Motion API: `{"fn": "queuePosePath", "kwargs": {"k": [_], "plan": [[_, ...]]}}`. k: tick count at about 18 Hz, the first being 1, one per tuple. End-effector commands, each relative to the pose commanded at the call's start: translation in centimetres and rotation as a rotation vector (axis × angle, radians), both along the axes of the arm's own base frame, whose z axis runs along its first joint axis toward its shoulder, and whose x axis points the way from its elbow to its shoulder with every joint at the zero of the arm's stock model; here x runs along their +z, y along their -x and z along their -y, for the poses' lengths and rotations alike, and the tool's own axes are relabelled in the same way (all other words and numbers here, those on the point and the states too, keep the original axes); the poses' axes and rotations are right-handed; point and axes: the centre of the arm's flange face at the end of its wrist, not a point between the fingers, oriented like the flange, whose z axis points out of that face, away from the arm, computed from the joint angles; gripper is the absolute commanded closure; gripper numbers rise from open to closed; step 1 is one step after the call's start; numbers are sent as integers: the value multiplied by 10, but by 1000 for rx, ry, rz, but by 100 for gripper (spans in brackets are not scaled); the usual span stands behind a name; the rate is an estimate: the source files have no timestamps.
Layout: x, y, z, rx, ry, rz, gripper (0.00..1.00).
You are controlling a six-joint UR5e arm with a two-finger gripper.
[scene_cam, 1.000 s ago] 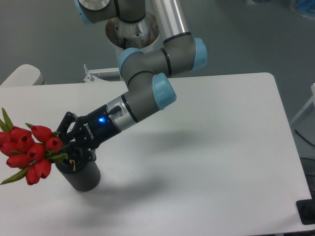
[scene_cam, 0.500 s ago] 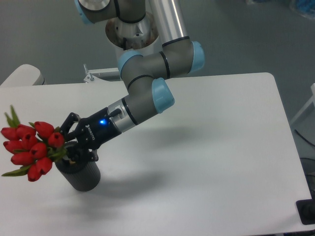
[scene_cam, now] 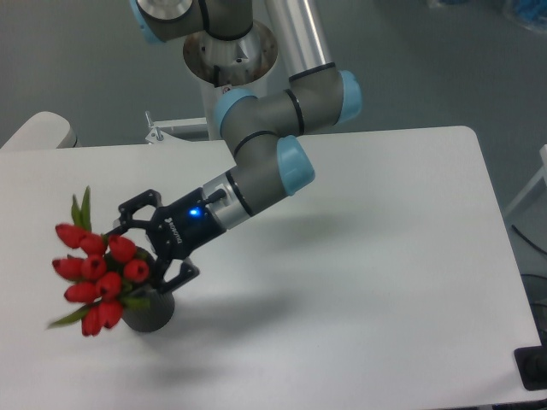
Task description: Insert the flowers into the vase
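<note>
Black gripper (scene_cam: 147, 241) spread wide, fingers (scene_cam: 137, 205) clear of the stems, gripping nothing. Just beside and below it, dark grey vase (scene_cam: 150, 311) upright on white table (scene_cam: 367, 256), near the front left. Red flowers (scene_cam: 97, 270) seated in the vase's mouth, leaning left over its rim, green leaves poking up and out. Stems hidden behind the blooms.

flowers (scene_cam: 96, 275): red tulip bunch, leaning left, stems in vase | vase (scene_cam: 150, 311): dark grey cylinder, upright
</note>
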Motion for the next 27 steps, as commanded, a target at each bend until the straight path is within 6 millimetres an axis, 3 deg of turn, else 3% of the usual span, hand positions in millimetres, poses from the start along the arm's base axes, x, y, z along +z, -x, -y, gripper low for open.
{"fn": "queuePosePath", "kwargs": {"k": [6,10,20,27], "plan": [[4,41,20,72,-8,-10,0],[1,84,34,133,-8,-13,0],[-2,165,38,234,191,-248,0],[-13,194,41,283,422,-450,0]]}}
